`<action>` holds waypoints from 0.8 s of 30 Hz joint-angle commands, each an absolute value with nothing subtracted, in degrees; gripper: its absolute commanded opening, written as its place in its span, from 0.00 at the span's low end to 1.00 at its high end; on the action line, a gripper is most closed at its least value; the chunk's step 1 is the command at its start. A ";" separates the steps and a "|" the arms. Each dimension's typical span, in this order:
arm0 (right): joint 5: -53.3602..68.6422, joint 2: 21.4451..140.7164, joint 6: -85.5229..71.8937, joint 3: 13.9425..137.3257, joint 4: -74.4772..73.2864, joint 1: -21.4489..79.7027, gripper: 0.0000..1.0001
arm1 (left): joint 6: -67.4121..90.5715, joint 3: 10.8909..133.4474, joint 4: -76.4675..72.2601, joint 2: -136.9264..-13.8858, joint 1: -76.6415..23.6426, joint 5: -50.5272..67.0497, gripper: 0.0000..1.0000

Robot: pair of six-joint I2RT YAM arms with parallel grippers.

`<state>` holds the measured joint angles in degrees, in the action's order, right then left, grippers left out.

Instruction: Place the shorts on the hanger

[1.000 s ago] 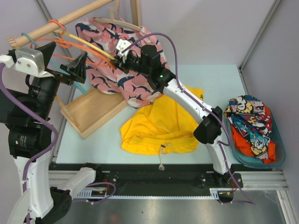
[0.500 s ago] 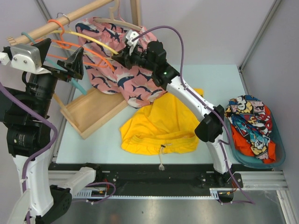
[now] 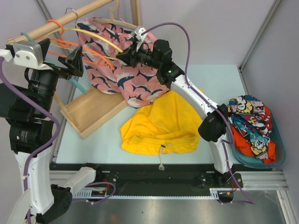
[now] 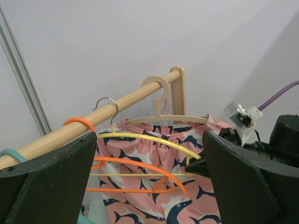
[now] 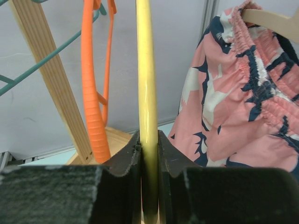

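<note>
Pale green tabletop [image 3: 219, 84] carries the shorts [image 3: 159, 123], bright yellow soft fabric lying rumpled and flat. Pink whale-print shorts [image 3: 124, 70] hang on the wooden rail [image 4: 135, 94] beside the hanger [image 5: 146, 84], a thin pale-yellow plastic curve pinched by the right gripper [image 5: 148, 154]; an orange hanger crowds close. Left gripper [image 4: 149, 158] gapes wide, empty.

1. The shorts [image 3: 159, 126] lie on the counter [image 3: 219, 79], in front of the rail [image 3: 84, 12].
2. The hanger [image 3: 100, 40] hangs at the rail, back left, with the right pincer [image 3: 120, 56] clamped on it.
3. A second pair of shorts [image 3: 135, 79] hangs behind the shorts.
4. A tray [image 3: 93, 114] sits left of the shorts.
5. A basket [image 3: 256, 164] stands at the counter's right edge.
</note>
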<state>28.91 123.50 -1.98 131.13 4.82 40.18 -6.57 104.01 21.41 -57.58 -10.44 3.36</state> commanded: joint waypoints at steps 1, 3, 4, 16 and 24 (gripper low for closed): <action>26.45 116.28 -4.40 130.43 13.18 38.23 0.00 | -6.50 102.48 19.78 -57.30 -9.84 3.43 1.00; 26.46 115.23 -4.05 129.73 13.10 37.97 0.00 | -6.59 101.87 19.60 -57.13 -9.76 3.51 1.00; 26.46 114.79 -3.61 129.47 12.92 37.88 0.00 | -6.68 101.87 19.60 -57.22 -9.67 3.43 1.00; 27.60 109.87 -3.25 123.84 12.13 36.04 0.00 | -6.94 100.55 19.16 -57.30 -9.75 3.69 1.00; 29.35 104.77 -1.58 118.40 9.41 34.28 0.00 | -7.38 99.41 19.60 -57.83 -9.75 5.35 1.00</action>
<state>28.38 111.33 -2.76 120.68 6.31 35.40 -6.57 100.16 20.62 -57.43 -10.28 3.46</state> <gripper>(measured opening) 0.161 0.996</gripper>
